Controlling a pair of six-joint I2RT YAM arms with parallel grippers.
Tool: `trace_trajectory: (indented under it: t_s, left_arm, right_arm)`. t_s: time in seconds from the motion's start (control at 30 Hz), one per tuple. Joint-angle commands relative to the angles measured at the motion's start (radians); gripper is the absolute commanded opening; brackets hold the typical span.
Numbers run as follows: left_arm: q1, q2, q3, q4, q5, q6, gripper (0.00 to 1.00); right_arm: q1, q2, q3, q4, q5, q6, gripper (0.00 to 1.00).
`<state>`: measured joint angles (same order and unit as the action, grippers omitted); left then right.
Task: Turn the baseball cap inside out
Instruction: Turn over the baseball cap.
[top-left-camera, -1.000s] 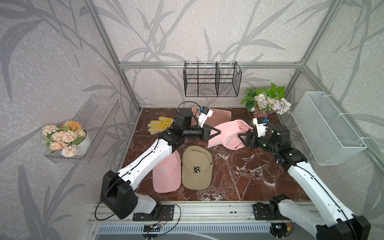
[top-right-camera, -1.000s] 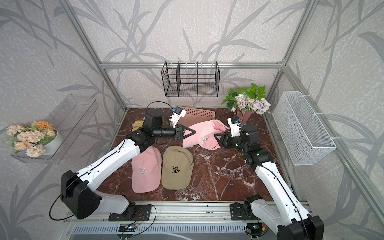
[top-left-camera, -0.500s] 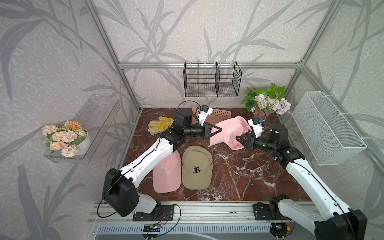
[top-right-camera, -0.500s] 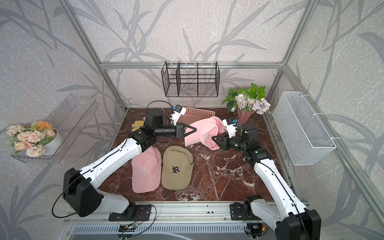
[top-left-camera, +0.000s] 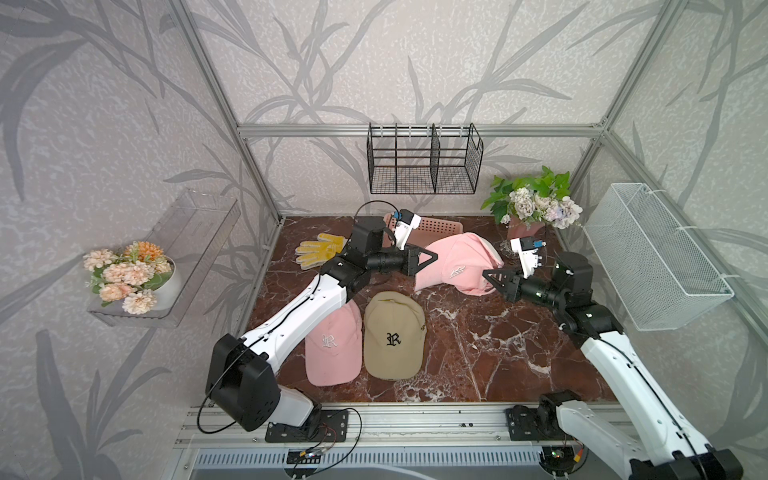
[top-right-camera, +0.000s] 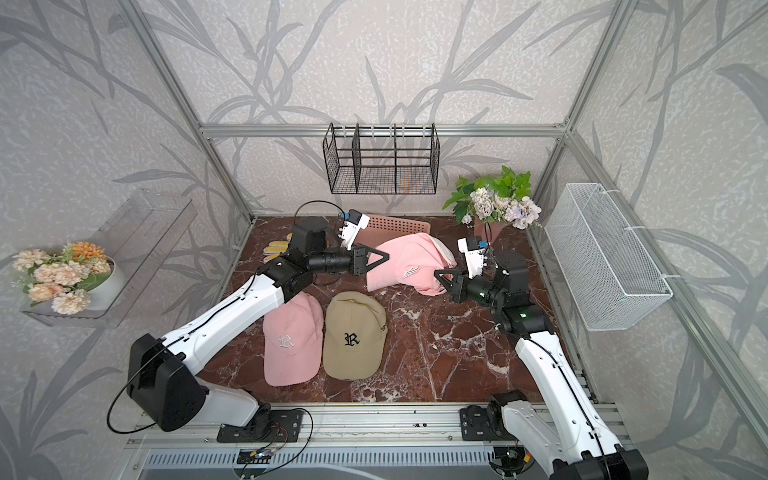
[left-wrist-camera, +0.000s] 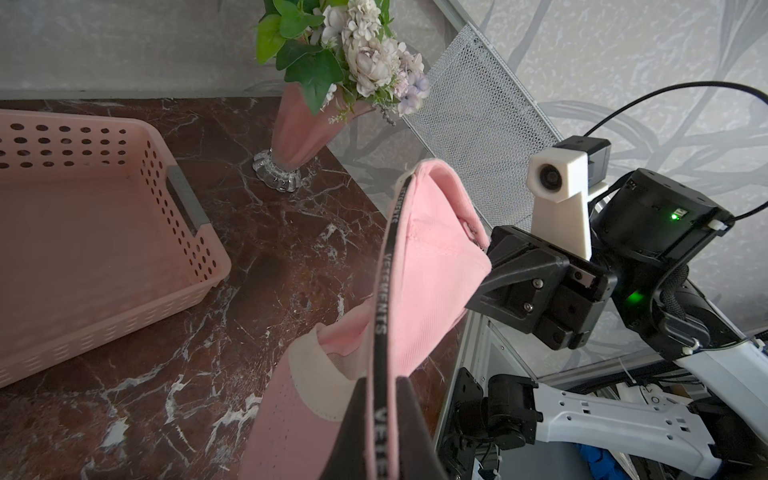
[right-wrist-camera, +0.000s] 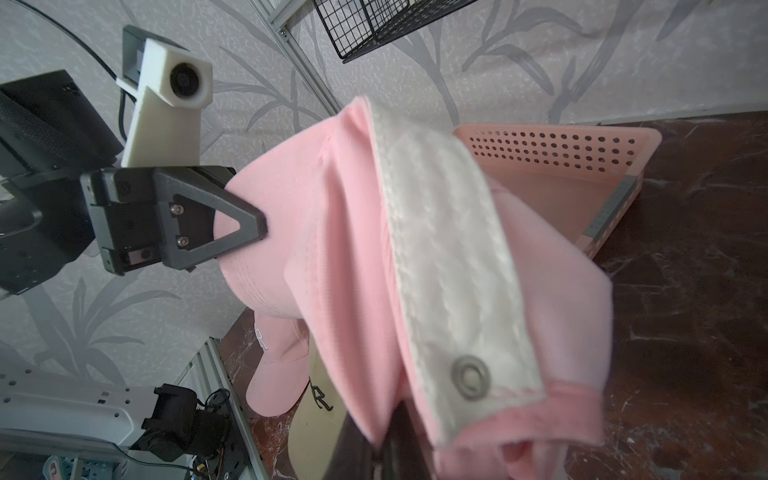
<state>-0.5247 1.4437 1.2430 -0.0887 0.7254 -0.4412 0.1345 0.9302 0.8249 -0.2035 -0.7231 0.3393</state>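
Basket (top-left-camera: 440, 227) lies just behind the held pink cap (top-left-camera: 453, 262), vase (top-left-camera: 524, 228) beside.

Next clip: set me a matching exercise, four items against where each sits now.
Items:
1. black wire rack
2. yellow work glove
3. tan baseball cap with black letter
4. pink baseball cap with small white logo

Places:
A. flat on the marble table, beside a white-lettered pink cap
B. hanging on the back wall
C. gripped by the left pincer and the right pincer
D. on the table near its far left corner

Pairs: 1-B, 2-D, 3-A, 4-C
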Motion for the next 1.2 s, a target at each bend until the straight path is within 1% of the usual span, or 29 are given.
trace_trajectory:
  t_s: [0.0,0.07,0.13,0.2,0.23,0.33,0.37,0.4,0.5,0.57,0.63,0.67,0.8,0.87,0.93,1.03,1.17]
  left_arm:
    - [0.059,-0.013,0.014,-0.056,-0.153,0.029,0.0]
    - [0.058,-0.011,0.009,-0.034,-0.098,0.021,0.0]
    - [0.058,-0.008,0.0,-0.002,-0.035,0.001,0.0]
    - [0.058,-0.011,-0.012,0.046,0.018,-0.033,0.0]
    - [0.057,-0.013,-0.021,0.072,0.033,-0.057,0.0]
    - [0.053,-0.038,-0.071,0.203,0.037,-0.181,0.0]
    - [0.051,-0.046,-0.09,0.247,0.03,-0.224,0.0]
    - [0.05,-0.056,-0.109,0.3,0.012,-0.292,0.0]
    - [0.036,-0.083,-0.195,0.49,-0.051,-0.51,0.0]
    - [0.012,-0.1,-0.236,0.563,-0.138,-0.633,0.0]
    - [-0.022,-0.117,-0.261,0.581,-0.237,-0.733,0.0]
    - [-0.037,-0.126,-0.27,0.592,-0.269,-0.772,0.0]
    - [-0.077,-0.162,-0.305,0.614,-0.382,-0.924,0.0]
    - [-0.088,-0.182,-0.318,0.598,-0.434,-0.973,0.0]
    - [-0.101,-0.201,-0.329,0.58,-0.477,-1.015,0.0]
    - [-0.118,-0.213,-0.345,0.582,-0.5,-1.075,0.0]
    - [-0.148,-0.214,-0.348,0.576,-0.526,-1.121,0.0]
  right_arm:
    - [-0.057,-0.042,-0.013,0.038,0.06,0.039,0.0]
    - [-0.06,-0.044,-0.012,0.001,0.129,0.028,0.0]
    - [-0.061,-0.036,-0.007,-0.031,0.168,0.015,0.0]
    - [-0.06,-0.03,-0.004,-0.038,0.147,-0.004,0.01]
    - [-0.059,-0.028,-0.006,-0.029,0.123,-0.015,0.09]
    - [-0.031,-0.044,-0.014,0.007,0.111,-0.036,0.47]
    - [-0.009,-0.057,-0.019,0.018,0.137,-0.055,0.54]
    - [0.026,-0.074,-0.027,0.03,0.177,-0.088,0.58]
    - [0.137,-0.116,-0.055,0.071,0.311,-0.2,0.68]
    - [0.193,-0.119,-0.066,0.097,0.354,-0.254,0.71]
    - [0.249,-0.113,-0.089,0.148,0.373,-0.32,0.72]
    - [0.279,-0.111,-0.1,0.169,0.399,-0.348,0.73]
    - [0.428,-0.099,-0.152,0.25,0.552,-0.528,0.75]
    - [0.487,-0.093,-0.184,0.301,0.624,-0.617,0.76]
    - [0.531,-0.087,-0.225,0.374,0.695,-0.679,0.77]
    - [0.562,-0.074,-0.273,0.501,0.774,-0.719,0.77]
    - [0.61,-0.035,-0.312,0.65,0.853,-0.796,0.78]
